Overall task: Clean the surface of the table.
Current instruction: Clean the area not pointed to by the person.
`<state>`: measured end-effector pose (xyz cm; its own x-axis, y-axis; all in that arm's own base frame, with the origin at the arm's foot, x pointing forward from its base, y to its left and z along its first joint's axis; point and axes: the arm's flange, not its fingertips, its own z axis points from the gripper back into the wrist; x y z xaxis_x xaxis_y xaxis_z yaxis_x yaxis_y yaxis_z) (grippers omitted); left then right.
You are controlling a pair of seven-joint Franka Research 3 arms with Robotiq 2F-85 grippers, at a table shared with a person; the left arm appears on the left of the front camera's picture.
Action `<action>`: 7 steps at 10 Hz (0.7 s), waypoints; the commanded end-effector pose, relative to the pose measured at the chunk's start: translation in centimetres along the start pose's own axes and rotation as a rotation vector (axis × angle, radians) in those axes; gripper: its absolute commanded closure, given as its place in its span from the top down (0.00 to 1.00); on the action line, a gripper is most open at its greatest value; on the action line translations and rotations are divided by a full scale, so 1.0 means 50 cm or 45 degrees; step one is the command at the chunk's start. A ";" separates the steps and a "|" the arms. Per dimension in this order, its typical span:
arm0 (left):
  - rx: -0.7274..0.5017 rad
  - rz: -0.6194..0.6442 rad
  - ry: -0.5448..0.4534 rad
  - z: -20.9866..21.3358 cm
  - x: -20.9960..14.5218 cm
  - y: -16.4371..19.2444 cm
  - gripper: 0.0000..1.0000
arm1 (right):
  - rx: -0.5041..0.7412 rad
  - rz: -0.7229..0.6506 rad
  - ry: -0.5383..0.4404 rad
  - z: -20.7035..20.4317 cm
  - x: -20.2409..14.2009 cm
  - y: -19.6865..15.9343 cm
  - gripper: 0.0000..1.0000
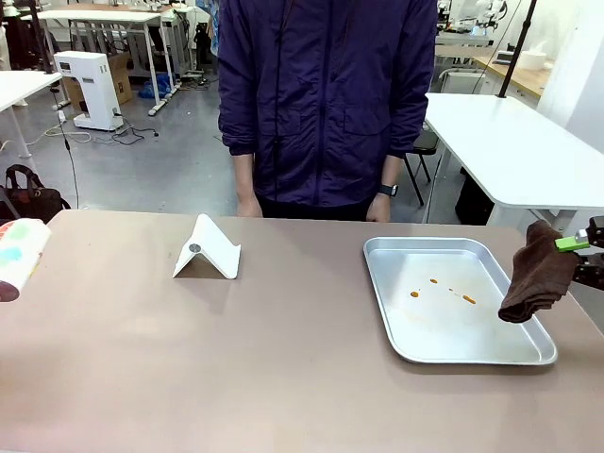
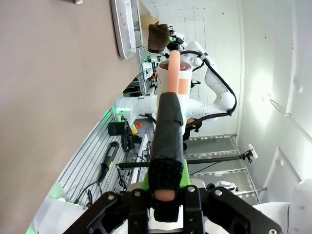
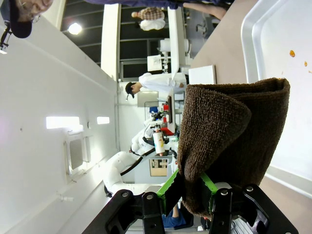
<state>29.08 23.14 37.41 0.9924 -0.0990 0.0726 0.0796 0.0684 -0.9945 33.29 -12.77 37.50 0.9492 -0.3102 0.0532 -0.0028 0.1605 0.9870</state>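
Observation:
The brownish-tan table (image 1: 283, 368) spreads wide across the front view. A brown cloth (image 1: 538, 274) hangs over the right rim of a metal tray (image 1: 425, 243), with my right gripper (image 1: 572, 243) shut on its top. In the right wrist view the green pads pinch the cloth (image 3: 219, 131) inside my right gripper (image 3: 190, 187). My left gripper (image 2: 165, 192) is shut on a black-wrapped pink handle (image 2: 165, 136) that carries a white cylinder (image 2: 179, 78). That cylinder (image 1: 19, 257) pokes in at the table's left edge.
Orange stains (image 1: 444, 291) dot the tray floor. A white folded stand (image 1: 206, 251) sits left of centre on the table. A person in a dark blue jacket (image 1: 326, 94) stands at the far edge, hands (image 1: 249, 206) hanging by the table. White tables stand behind.

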 end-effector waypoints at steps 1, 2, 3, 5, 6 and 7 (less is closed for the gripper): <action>-0.015 -0.004 -0.003 -0.008 -0.003 -0.010 0.22 | -0.011 -0.022 -0.009 0.000 0.000 0.013 0.03; -0.015 -0.004 -0.003 -0.008 -0.003 -0.010 0.22 | -0.011 -0.022 -0.009 0.000 0.000 0.013 0.03; -0.015 -0.004 -0.003 -0.008 -0.003 -0.010 0.22 | -0.011 -0.022 -0.009 0.000 0.000 0.013 0.03; -0.015 -0.004 -0.003 -0.008 -0.003 -0.010 0.22 | -0.011 -0.022 -0.009 0.000 0.000 0.013 0.03; -0.015 -0.004 -0.003 -0.008 -0.003 -0.010 0.22 | -0.011 -0.022 -0.009 0.000 0.000 0.013 0.03; -0.015 -0.004 -0.003 -0.008 -0.003 -0.010 0.22 | -0.011 -0.022 -0.009 0.000 0.000 0.013 0.03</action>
<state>29.08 23.14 37.41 0.9924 -0.0990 0.0726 0.0795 0.0683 -0.9945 33.29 -12.77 37.50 0.9492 -0.3102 0.0531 -0.0028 0.1605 0.9870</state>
